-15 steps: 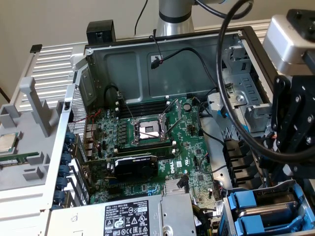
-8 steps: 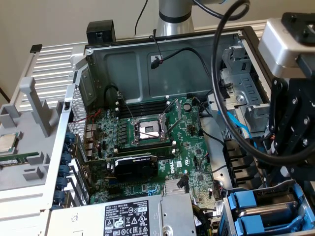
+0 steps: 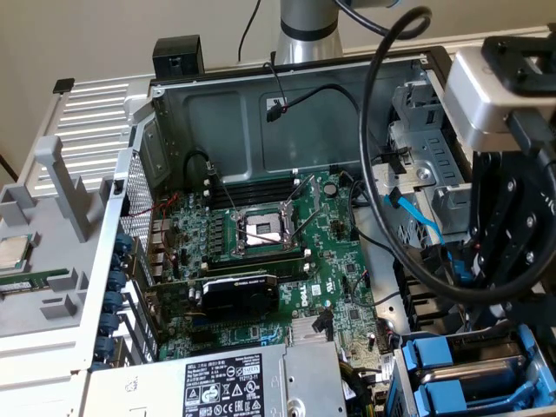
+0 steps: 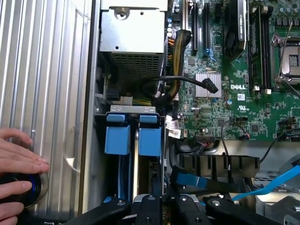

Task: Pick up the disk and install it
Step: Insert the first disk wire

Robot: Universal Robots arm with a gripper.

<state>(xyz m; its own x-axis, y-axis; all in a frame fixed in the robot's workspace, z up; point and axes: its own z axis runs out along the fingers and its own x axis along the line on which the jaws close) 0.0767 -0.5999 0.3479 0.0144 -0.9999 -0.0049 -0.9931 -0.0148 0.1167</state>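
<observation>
Black links of your gripper (image 4: 166, 208) sit closest to the wrist camera, hanging over one end of the drive bay (image 4: 131, 109). Whether the jaws are clenched, released or pinching something cannot be told, since their tips are hidden.

Around them you have the open computer case (image 3: 261, 113), with the green motherboard (image 4: 225, 108) across its floor and the grey power-supply box (image 4: 133, 33) at the bay's far end.

In the bay, two blue-framed drives sit side by side and level with each other. Take the disk (image 4: 150, 140) to be the one on the motherboard side, because it lies straight ahead of the jaws. The other drive (image 4: 117, 138) sits just beside it, toward the case wall. No label is readable, so treat that as a judgement.

The disk's long axis runs from its blue tab back toward the jaws, so you are in line with it, over the end opposite the tab.

Outside the case, a person's hand (image 4: 18, 157) rests on a blue-lit knob (image 4: 26, 187).
</observation>
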